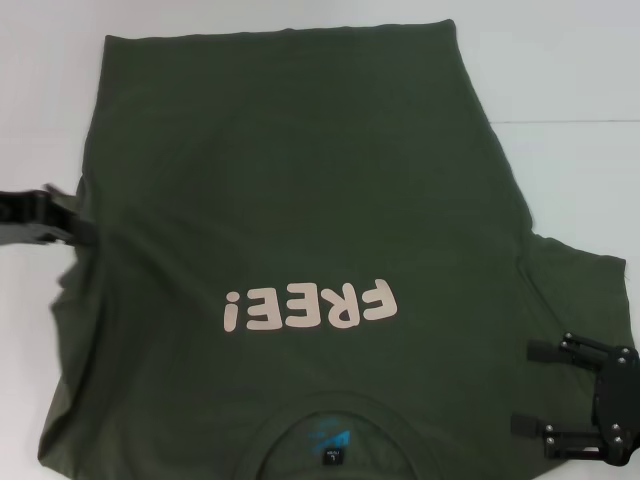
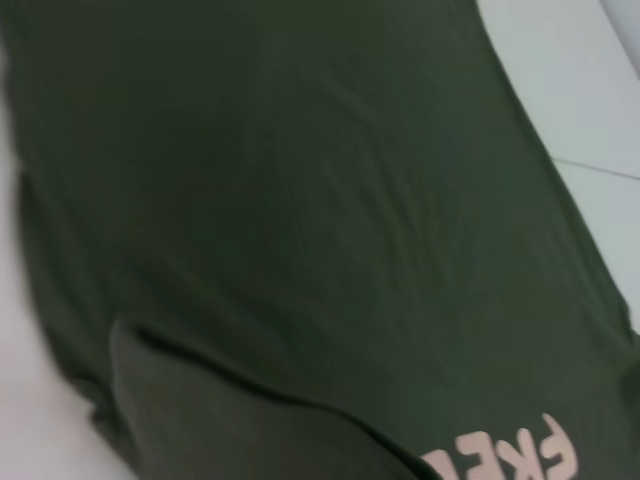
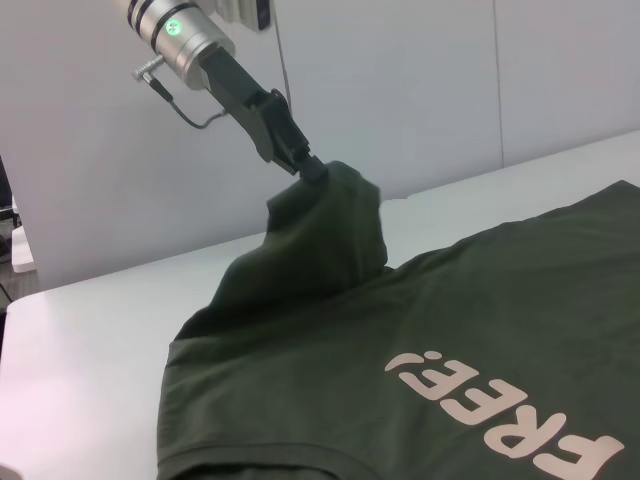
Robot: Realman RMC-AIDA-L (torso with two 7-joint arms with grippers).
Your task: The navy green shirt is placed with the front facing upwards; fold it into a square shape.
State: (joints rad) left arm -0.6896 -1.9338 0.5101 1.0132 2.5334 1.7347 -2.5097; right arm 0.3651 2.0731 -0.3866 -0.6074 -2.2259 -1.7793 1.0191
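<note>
- Nearest the robot, the navy green shirt [image 1: 290,200] lies front up on the white tabletop [image 1: 560,70], collar at the near edge, hem at the far edge; its long axis runs near to far.
- At the near right, the right end effector [image 1: 523,388] hovers over the right sleeve [image 1: 570,290] with its fingers apart, holding nothing.
- Farther back on the left, the left end effector [image 3: 312,170] is clamped on the shirt's left side, lifting a peak of cloth [image 3: 320,230] off the tabletop.
- From that grip, the body of the shirt and the "FREE!" lettering [image 1: 312,305] lie to the right, so a fold would likely carry the lifted edge rightward.
- The left arm is nearer that edge; the right is nearer its own sleeve.
</note>
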